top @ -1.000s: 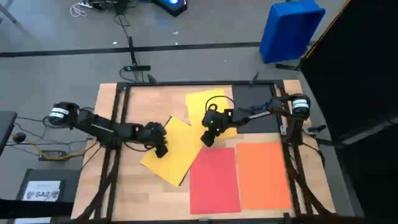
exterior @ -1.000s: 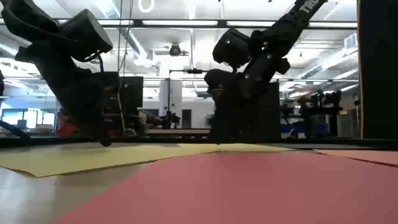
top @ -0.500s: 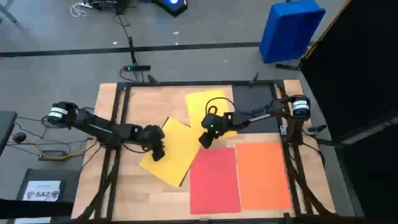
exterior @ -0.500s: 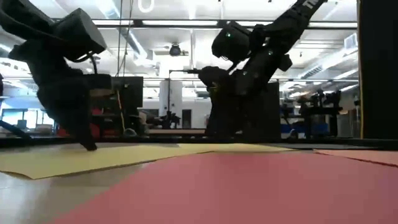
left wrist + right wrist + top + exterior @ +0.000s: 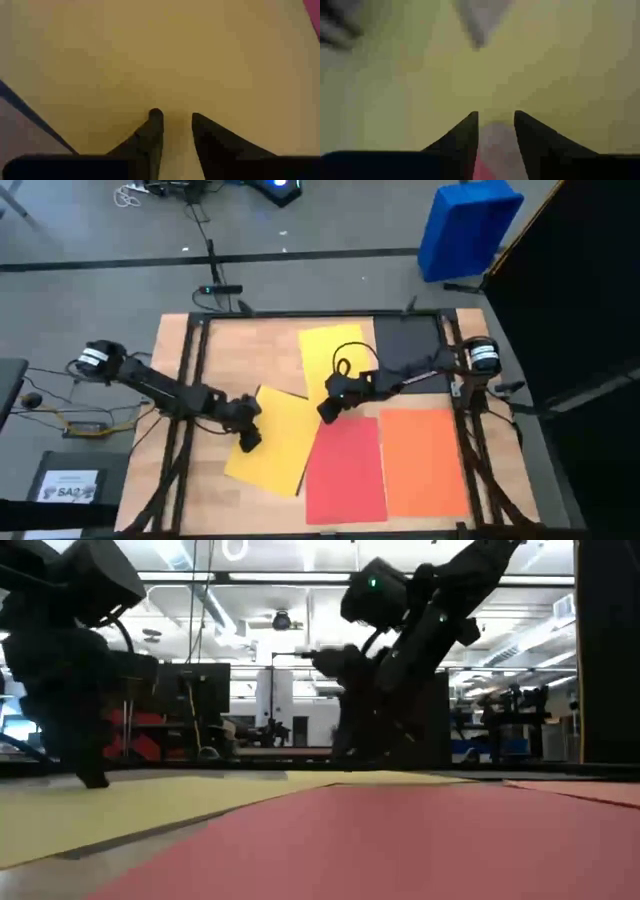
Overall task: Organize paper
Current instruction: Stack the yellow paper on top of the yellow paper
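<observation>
Left claw (image 5: 248,442), fingers narrowly parted, presses the tilted yellow paper sheet (image 5: 275,442); right claw (image 5: 326,411), likewise narrow, hovers above the far yellow sheet's (image 5: 330,350) near edge.

A blue plastic bin (image 5: 467,228) sits on the grey floor beyond the far right corner of the wooden table (image 5: 255,345), and a dark box with a white label (image 5: 68,485) lies on the floor off the table's near left corner. Cables (image 5: 60,420) trail across the floor on that left side, with more wiring (image 5: 170,190) further back. Looking level across the tabletop, the room behind shows long ceiling lights (image 5: 290,577) and dark equipment racks (image 5: 200,700).
</observation>
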